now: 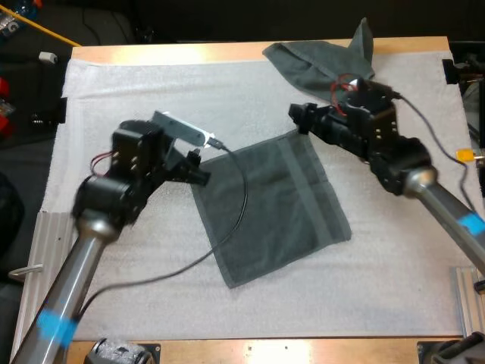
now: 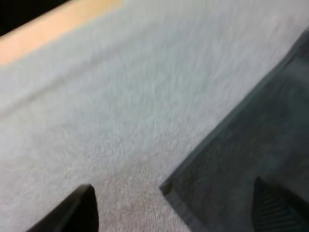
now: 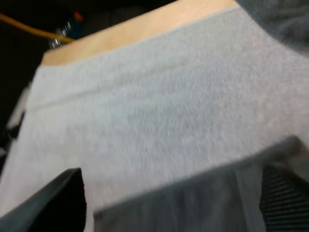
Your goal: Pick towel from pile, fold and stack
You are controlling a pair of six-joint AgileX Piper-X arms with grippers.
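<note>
A towel (image 1: 273, 208) lies spread flat on the mat (image 1: 136, 303), so folding looks like the step in hand. The left jaws stand open astride its left corner. The right jaws stand open at its far corner. Neither holds anything. Next, I judge, both must come down to the towel for the fold. The crumpled pile (image 1: 318, 64) lies at the desk's far edge.

pile (image 1: 311, 64): near side behind right arm (image 1: 379, 136) | towel (image 2: 251, 145): cut by both wrist views' edges | left arm (image 1: 98, 205): blurred

Soft, even light keeps the white mat (image 1: 379, 288) bright, shadows faint, with darkness beyond the table (image 1: 227, 51).
</note>
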